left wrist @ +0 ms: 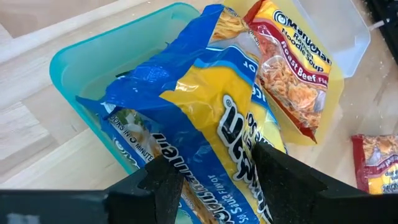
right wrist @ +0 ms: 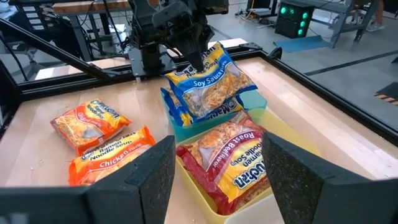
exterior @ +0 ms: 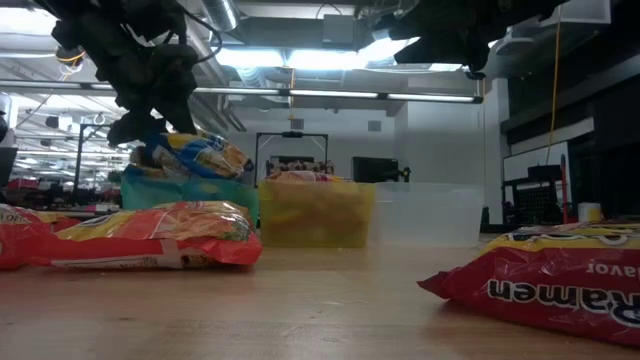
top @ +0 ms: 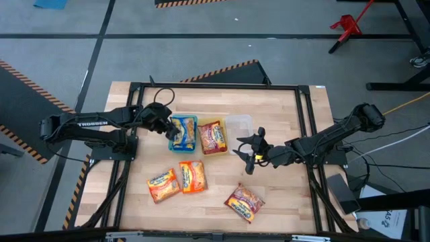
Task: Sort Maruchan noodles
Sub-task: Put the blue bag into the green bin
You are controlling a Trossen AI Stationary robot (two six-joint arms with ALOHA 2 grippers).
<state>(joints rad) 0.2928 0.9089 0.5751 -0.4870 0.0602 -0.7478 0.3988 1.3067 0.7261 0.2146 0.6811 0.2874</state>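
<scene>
Can't tell if my left claw (top: 176, 136) actually grips the blue soy sauce packet (left wrist: 205, 124) under it in the teal tray (left wrist: 81, 62); roast beef packet (right wrist: 233, 162) fills the yellow tray (right wrist: 292, 146) beside. My right claw (top: 250, 153) hangs open, empty.

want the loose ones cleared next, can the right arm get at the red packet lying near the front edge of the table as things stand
Probably yes. The right gripper hangs open and empty above bare wood, and the red packet lies alone on the table just in front of it, nothing on top or between them.
</scene>
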